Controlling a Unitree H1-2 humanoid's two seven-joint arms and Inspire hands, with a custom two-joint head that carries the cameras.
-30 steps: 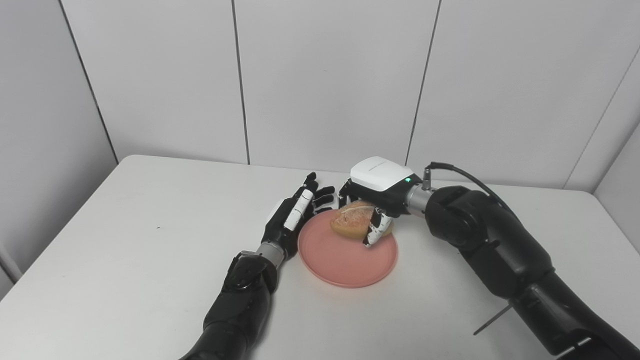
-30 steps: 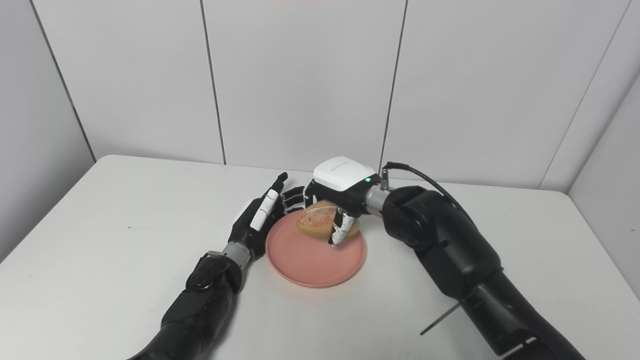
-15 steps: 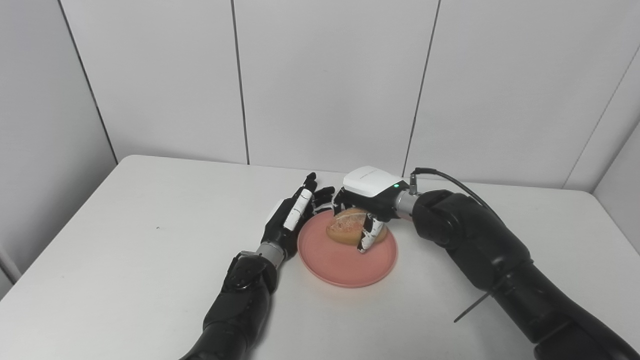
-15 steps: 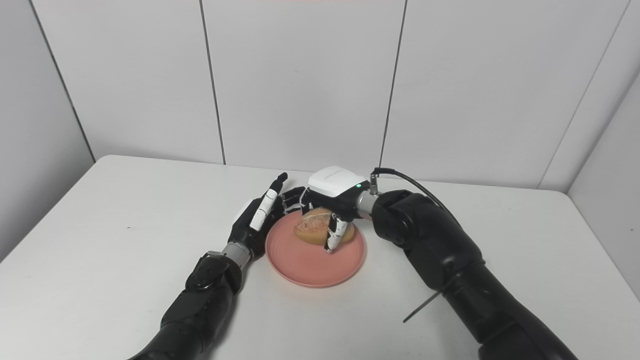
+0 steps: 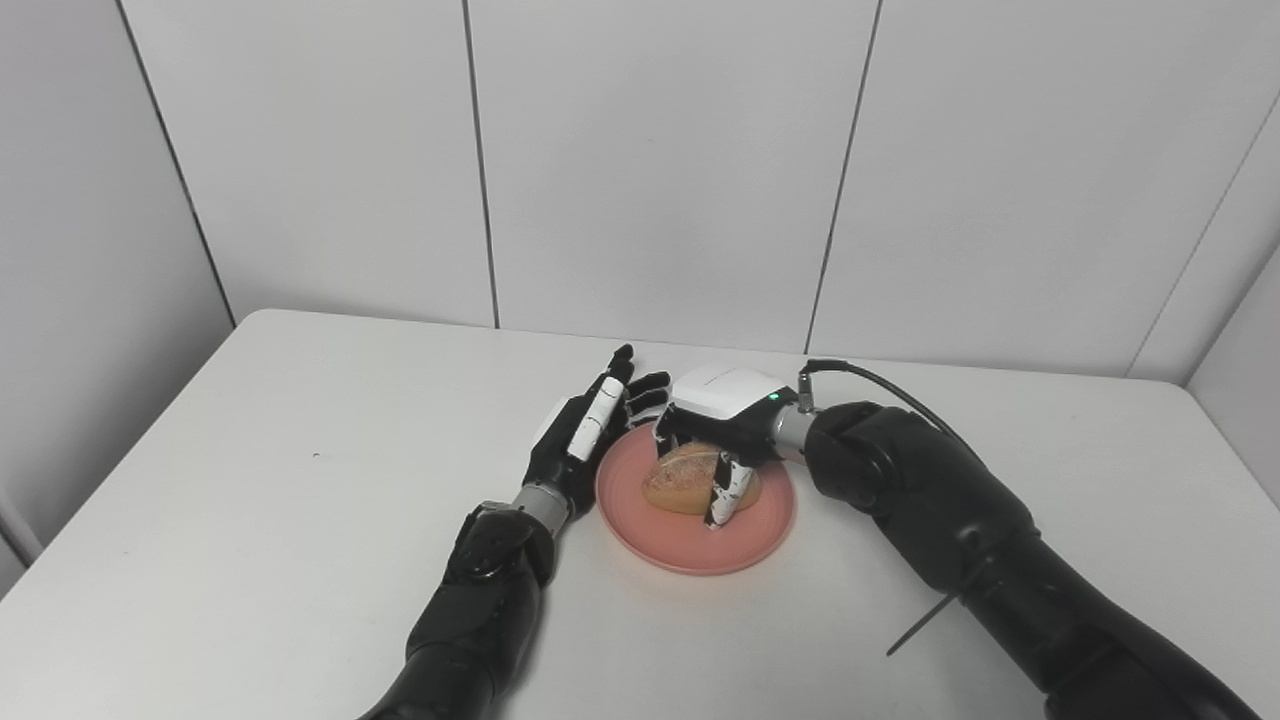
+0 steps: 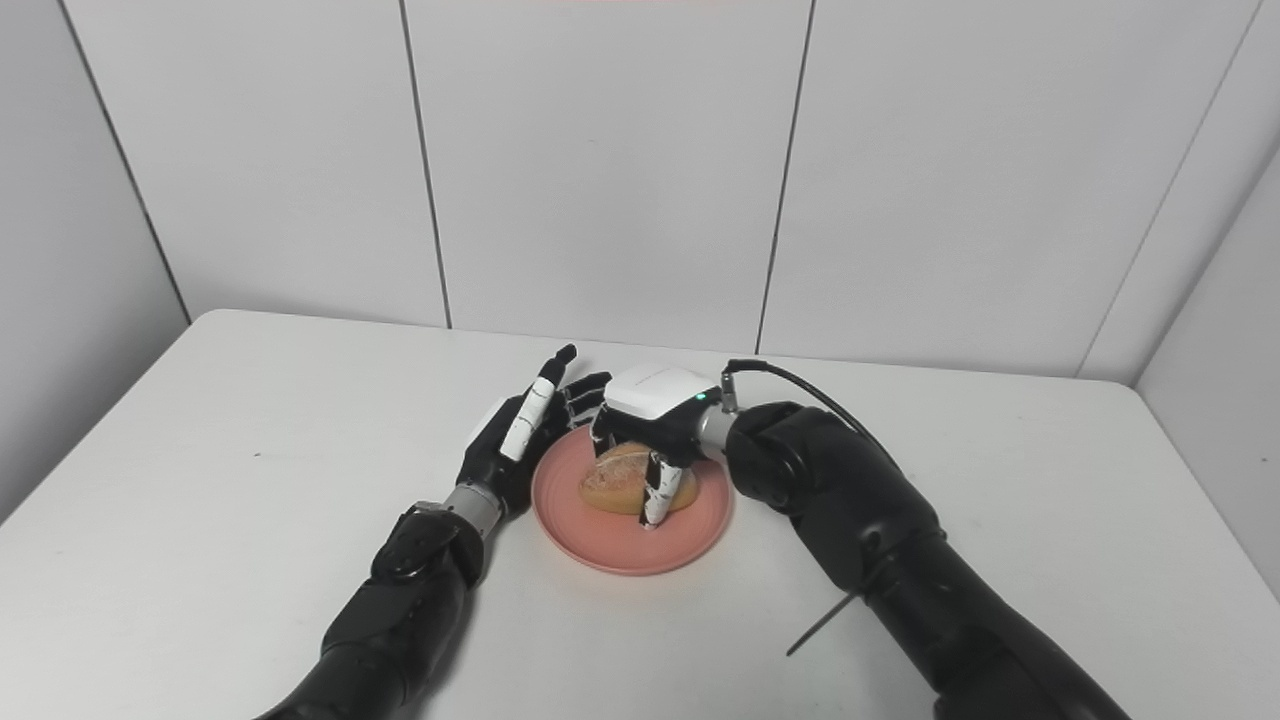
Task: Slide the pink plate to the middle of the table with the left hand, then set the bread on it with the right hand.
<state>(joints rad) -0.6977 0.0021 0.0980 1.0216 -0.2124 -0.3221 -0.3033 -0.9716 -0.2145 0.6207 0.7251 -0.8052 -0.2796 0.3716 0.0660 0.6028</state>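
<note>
Near the centre of both frames, a little below the middle, the pink plate (image 5: 740, 535) lies flat on the white table (image 5: 250, 480). The bread (image 5: 682, 480) sits at the plate's middle, its underside at or very near the plate surface; whether it fully rests there cannot be told. The right hand (image 5: 722, 432), whose arm comes in from the lower right, is over the bread from above with its fingers (image 5: 728, 487) curled down around the loaf and closed on it. The left hand (image 5: 590, 430), its arm rising from the bottom edge left of centre, stands just beside the plate's left rim, fingers spread and stretched toward the upper right, holding nothing; contact with the rim cannot be told. The right eye view places the whole group further left in the frame and shows more bare table (image 6: 1050, 470) to the right of the arm, while the left eye view shows more of the table's left side. A black cable (image 6: 800, 385) arcs from the right wrist.
</note>
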